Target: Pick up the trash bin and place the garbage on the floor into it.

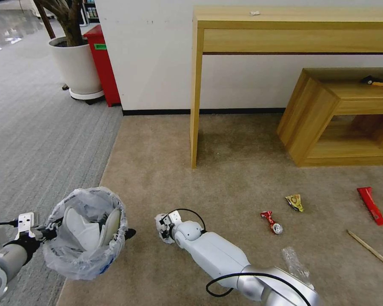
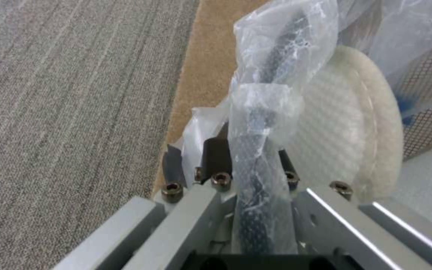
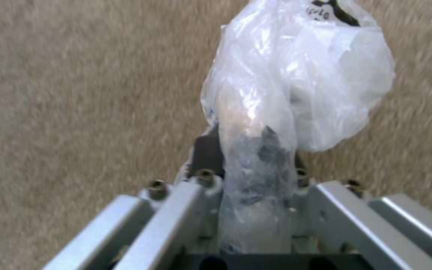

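The small round black trash bin [image 1: 86, 233] lined with crinkly translucent plastic is held by its rim in the left gripper [image 1: 47, 233] jaws, above the beige carpet floor [image 1: 225, 187] edge. Just beside the bin, a crumpled white plastic bag [image 3: 306, 75] with unreadable black print is pinched in the right gripper [image 1: 164, 229] jaws.

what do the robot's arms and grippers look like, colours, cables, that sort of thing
Both arms have smooth white, rounded shells. A black cable loops over the right arm by its wrist and elbow. The left gripper and right gripper share silver metal frames with brass-coloured screws and dark fingers. White blocks sit by both wrists.
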Controlling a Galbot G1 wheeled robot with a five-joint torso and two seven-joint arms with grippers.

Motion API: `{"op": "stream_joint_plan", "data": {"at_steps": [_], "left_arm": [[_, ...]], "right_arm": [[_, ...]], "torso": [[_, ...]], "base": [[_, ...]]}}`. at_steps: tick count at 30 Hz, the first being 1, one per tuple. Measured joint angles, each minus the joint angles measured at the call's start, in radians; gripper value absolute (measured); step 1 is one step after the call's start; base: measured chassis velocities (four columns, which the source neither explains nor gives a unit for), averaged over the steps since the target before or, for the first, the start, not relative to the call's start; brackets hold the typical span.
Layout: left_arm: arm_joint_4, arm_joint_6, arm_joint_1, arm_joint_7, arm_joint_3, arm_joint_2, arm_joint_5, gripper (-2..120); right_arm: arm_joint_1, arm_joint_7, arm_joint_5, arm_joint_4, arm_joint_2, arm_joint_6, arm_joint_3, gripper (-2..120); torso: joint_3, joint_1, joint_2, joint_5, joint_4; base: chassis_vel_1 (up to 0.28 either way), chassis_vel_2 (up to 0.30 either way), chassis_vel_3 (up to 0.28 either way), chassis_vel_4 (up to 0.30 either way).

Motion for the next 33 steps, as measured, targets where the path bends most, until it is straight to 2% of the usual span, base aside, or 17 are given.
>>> {"op": "stream_joint_plan", "data": {"at_steps": [2, 8, 9, 11, 12, 15, 16, 20, 21, 23, 26, 28, 31, 33], "left_arm": [[0.000, 0.000, 0.002, 0.002, 0.000, 0.000, 0.000, 0], [0.000, 0.000, 0.009, 0.009, -0.003, -0.001, 0.000, 0], [0.000, 0.000, 0.010, 0.011, -0.004, -0.001, 0.000, 0], [-0.001, 0.000, 0.011, 0.014, -0.004, 0.001, -0.007, 0], [-0.001, 0.000, 0.011, 0.014, -0.004, 0.001, -0.007, 0], [-0.004, 0.000, 0.011, 0.020, 0.008, 0.003, -0.010, 0], [-0.004, 0.000, 0.011, 0.020, 0.008, 0.003, -0.010, 0], [-0.006, 0.000, 0.007, 0.019, 0.029, 0.003, -0.007, 0], [-0.006, 0.000, 0.007, 0.019, 0.029, 0.003, -0.007, 0], [-0.008, 0.000, 0.004, 0.018, 0.051, 0.008, -0.002, 0], [-0.008, 0.000, -0.002, 0.015, 0.072, 0.012, 0.004, 0], [-0.008, 0.000, -0.006, 0.012, 0.083, 0.012, 0.007, 0], [-0.008, 0.000, -0.020, 0.000, 0.116, 0.012, 0.011, 0], [-0.009, 0.000, -0.022, -0.003, 0.121, 0.012, 0.011, 0]], "right_arm": [[-0.001, 0.008, -0.020, 0.008, -0.001, 0.022, 0.010, 2], [-0.002, 0.007, -0.068, 0.080, -0.023, 0.059, 0.041, 0], [-0.002, 0.006, -0.076, 0.133, -0.051, 0.067, 0.058, 0], [-0.001, -0.028, -0.082, 0.322, -0.143, 0.077, 0.102, 0], [-0.001, -0.028, -0.082, 0.322, -0.143, 0.077, 0.102, 0], [0.010, -0.126, -0.082, 0.565, -0.232, 0.097, 0.146, 0], [0.010, -0.126, -0.082, 0.565, -0.232, 0.097, 0.146, 0], [0.042, -0.234, -0.037, 0.787, -0.289, 0.085, 0.154, 0], [0.042, -0.234, -0.037, 0.787, -0.289, 0.085, 0.154, 0], [0.066, -0.259, 0.020, 0.910, -0.308, 0.055, 0.119, 0], [0.077, -0.261, 0.056, 0.970, -0.317, 0.040, 0.067, 0], [0.080, -0.260, 0.066, 0.989, -0.319, 0.036, 0.037, 0], [0.081, -0.238, 0.086, 1.019, -0.324, 0.027, -0.082, 0], [0.081, -0.234, 0.084, 1.020, -0.328, 0.027, -0.113, 0]], "torso": [[0.000, 0.000, 0.000, 0.0000, 0.0000], [0.000, 0.000, 0.000, 0.0001, 0.0003], [0.000, 0.000, 0.000, 0.0001, 0.0003], [0.000, 0.000, 0.000, -0.0001, -0.0002], [0.000, 0.000, 0.000, -0.0001, -0.0002], [0.000, 0.000, 0.000, 0.0001, -0.0002], [0.000, 0.000, 0.000, 0.0001, -0.0002], [0.000, 0.000, 0.000, 0.0001, -0.0001], [0.000, 0.000, 0.000, 0.0001, -0.0001], [0.000, 0.000, 0.000, 0.0001, 0.0000], [0.000, 0.000, 0.000, 0.0000, 0.0001], [0.000, 0.000, 0.000, 0.0000, 0.0001], [0.000, 0.000, 0.000, 0.0000, 0.0000], [0.000, 0.000, 0.000, 0.0000, 0.0001]], "base": [[0.000, 0.000, 0.000, 0.000], [0.000, 0.000, 0.000, 0.000], [0.000, 0.000, 0.000, 0.000], [0.000, 0.000, 0.000, 0.000], [0.000, 0.000, 0.000, 0.000], [0.000, 0.000, 0.000, 0.000], [0.000, 0.000, 0.000, 0.000], [0.000, 0.000, 0.000, 0.000], [0.000, 0.000, 0.000, 0.000], [0.000, 0.000, 0.000, 0.000], [0.000, 0.000, 0.000, 0.000], [0.000, 0.000, 0.000, 0.000], [0.000, 0.000, 0.000, 0.000], [0.000, 0.000, 0.000, 0.000]]}}
